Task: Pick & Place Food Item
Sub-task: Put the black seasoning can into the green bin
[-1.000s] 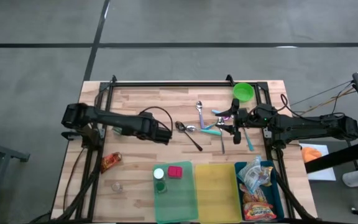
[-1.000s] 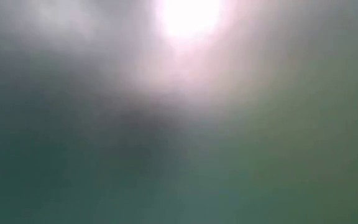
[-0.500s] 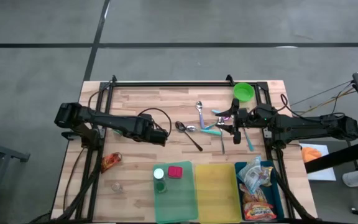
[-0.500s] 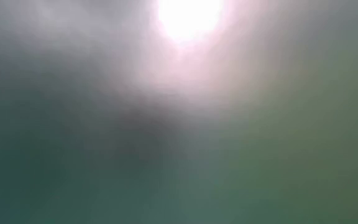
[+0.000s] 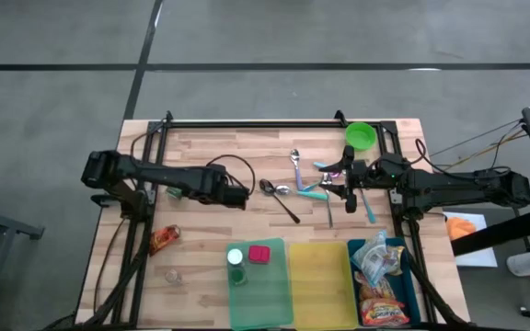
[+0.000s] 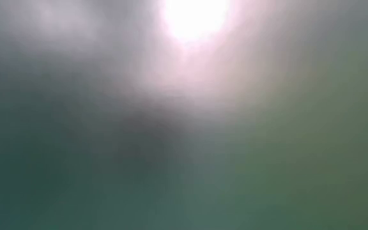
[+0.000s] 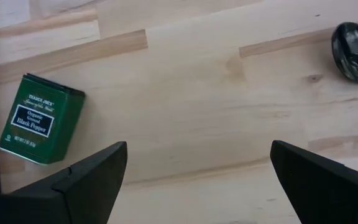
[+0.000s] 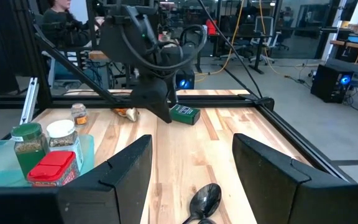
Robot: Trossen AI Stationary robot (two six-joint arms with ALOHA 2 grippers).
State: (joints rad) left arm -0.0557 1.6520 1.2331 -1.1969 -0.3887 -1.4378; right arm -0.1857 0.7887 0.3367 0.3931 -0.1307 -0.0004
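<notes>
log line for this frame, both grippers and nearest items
left gripper: open, over bare wooden table | near: green black-pepper tin | right gripper: open, empty, by black spoon | low view: blurred

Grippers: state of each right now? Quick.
Left gripper: open, holding nothing, over bare wood beside the green pepper tin.
Right gripper: open, holding nothing, by the black spoon.

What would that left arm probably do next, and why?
Probably shift toward the green pepper tin and lower over it. The left gripper hangs open above bare wood of the table, holding nothing, with the tin lying off to one side of its fingers. The right gripper waits open by the spoons.
</notes>
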